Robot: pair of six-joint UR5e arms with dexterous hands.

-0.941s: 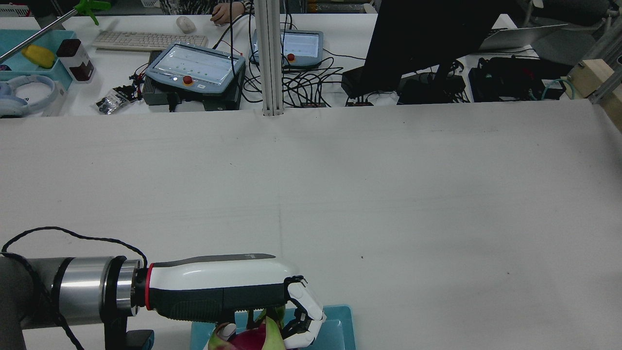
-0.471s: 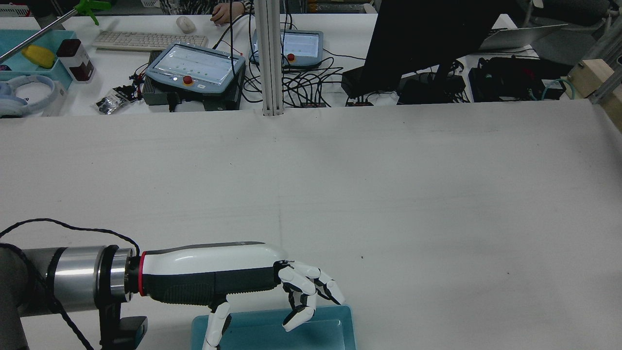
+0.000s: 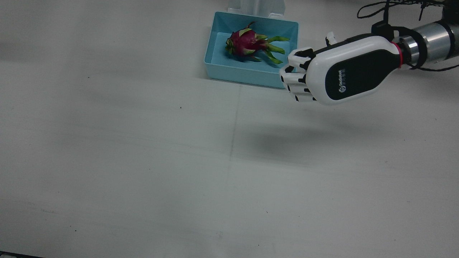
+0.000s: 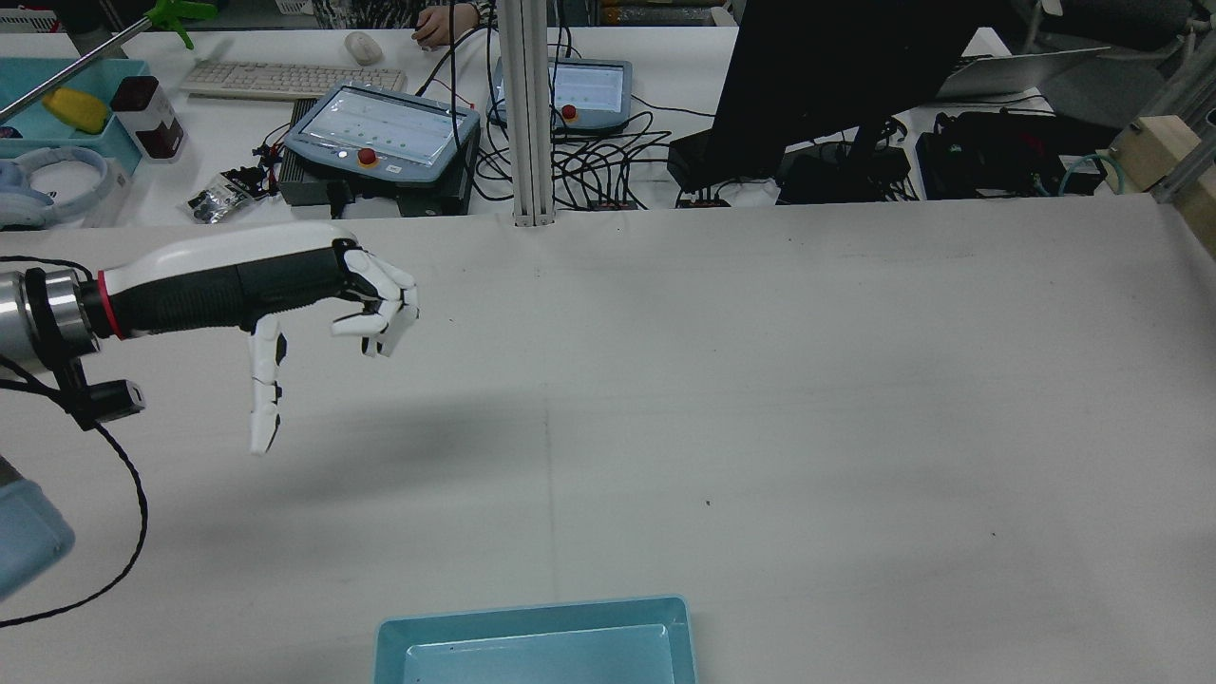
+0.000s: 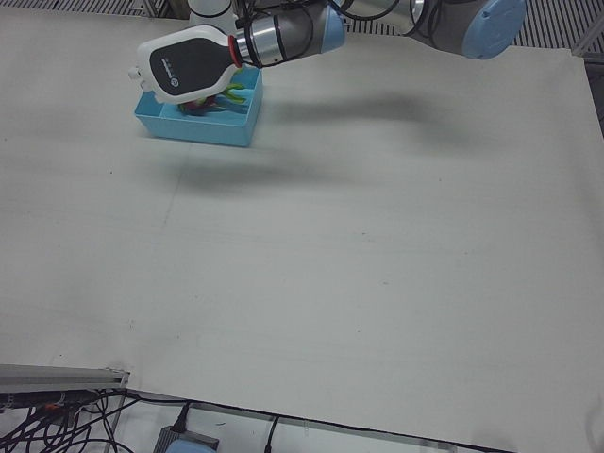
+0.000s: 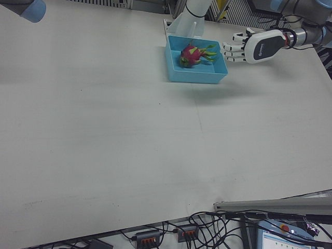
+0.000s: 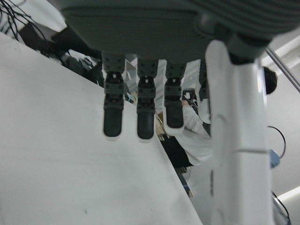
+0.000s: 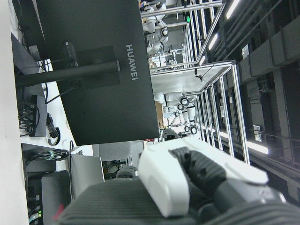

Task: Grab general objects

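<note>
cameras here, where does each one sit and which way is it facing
Front view: overhead; dragon fruit in blue bin, left hand.
Rear view: high behind, facing operators' desks; left hand, bin rim.
Left-front view: operators' side; left hand before bin.
Right-front view: operators' side; fruit, bin, left hand.
Left hand view: its own fingers over table.
Right hand view: sideways; monitor, right hand.
Shared: front and right-front show fruit in bin.

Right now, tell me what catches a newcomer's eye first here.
The pink dragon fruit with green scales, lying in the blue tray at the robot's edge of the bare white table. Next, the left hand, open and empty, hanging in the air beside the tray.
</note>
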